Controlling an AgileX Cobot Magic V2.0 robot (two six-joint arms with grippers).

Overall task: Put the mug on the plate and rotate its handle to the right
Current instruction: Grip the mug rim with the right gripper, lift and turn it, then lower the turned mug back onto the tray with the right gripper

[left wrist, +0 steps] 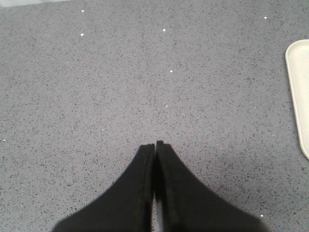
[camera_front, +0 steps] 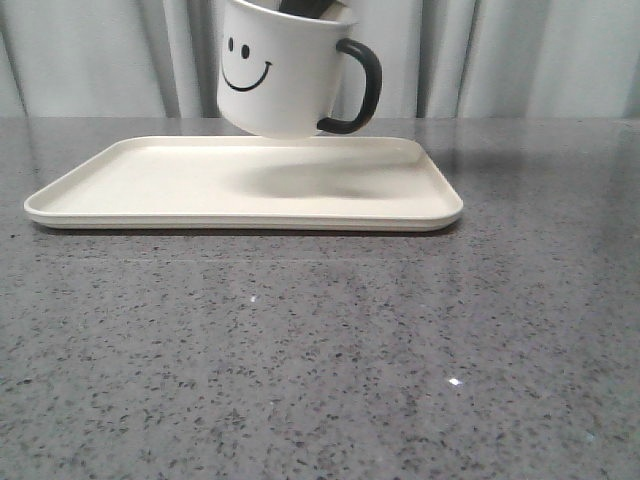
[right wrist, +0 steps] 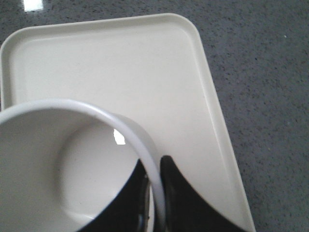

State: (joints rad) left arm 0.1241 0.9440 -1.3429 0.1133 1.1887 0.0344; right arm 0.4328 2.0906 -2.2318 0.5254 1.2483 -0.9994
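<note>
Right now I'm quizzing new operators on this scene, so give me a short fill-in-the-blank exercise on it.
1. The right claw grips the mug by its ____.
2. The mug hangs above the plate, not yet ____ it.
3. In the front view the handle points to the ____.
4. The left claw is shut and holds ____.

Missing words: rim; touching; right; nothing

Bright, even, diffuse light from above. Soft blurred shadow on the cream-coloured rectangular tray (camera_front: pixel 130 185) beneath the white smiley-faced mug (camera_front: pixel 280 75). Small glints on the grey speckled stone tabletop (camera_front: pixel 320 350). Black fingers (left wrist: pixel 140 193) close to both wrist cameras out of focus.
</note>
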